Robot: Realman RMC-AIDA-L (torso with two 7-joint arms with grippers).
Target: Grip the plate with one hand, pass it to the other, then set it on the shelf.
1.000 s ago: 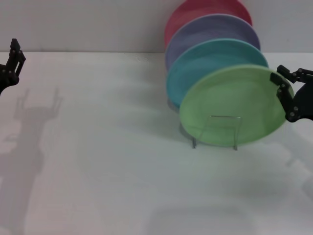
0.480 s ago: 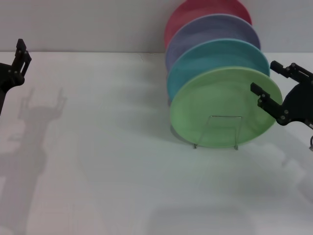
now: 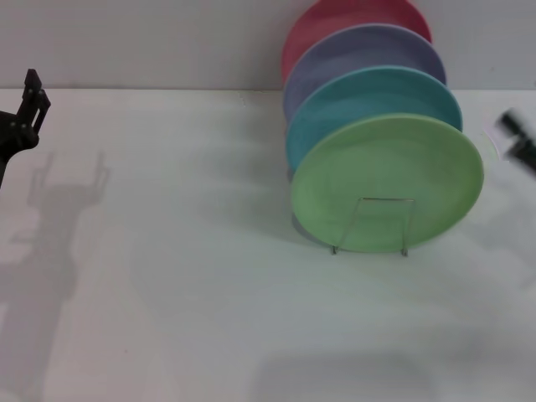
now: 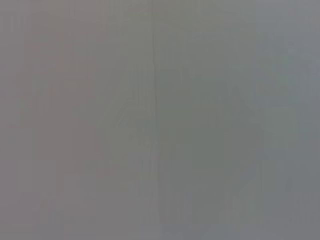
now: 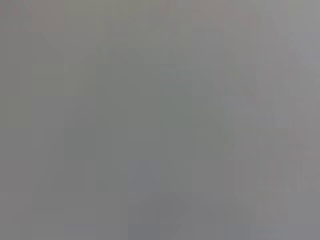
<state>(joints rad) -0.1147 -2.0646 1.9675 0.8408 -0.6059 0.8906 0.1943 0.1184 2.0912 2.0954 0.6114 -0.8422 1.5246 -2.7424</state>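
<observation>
The light green plate [image 3: 394, 163] stands on edge in the front slot of the silver wire rack [image 3: 387, 199], leaning back on the plates behind it. Nothing touches it. My right gripper [image 3: 519, 147] is a dark blur at the right edge of the head view, clear of the plate's rim. My left gripper [image 3: 25, 117] hangs at the far left edge above the table, far from the rack, and holds nothing. Both wrist views show only plain grey.
Behind the green plate stand a turquoise plate [image 3: 368, 90], a lavender plate [image 3: 360, 46] and a red plate [image 3: 335, 17] in the same rack. The white table [image 3: 184, 276] stretches out left of and in front of the rack. A wall runs behind.
My right gripper has let go of the green plate's right rim and drawn back to the right edge. The plate has settled in the rack. My left gripper has hardly moved.
</observation>
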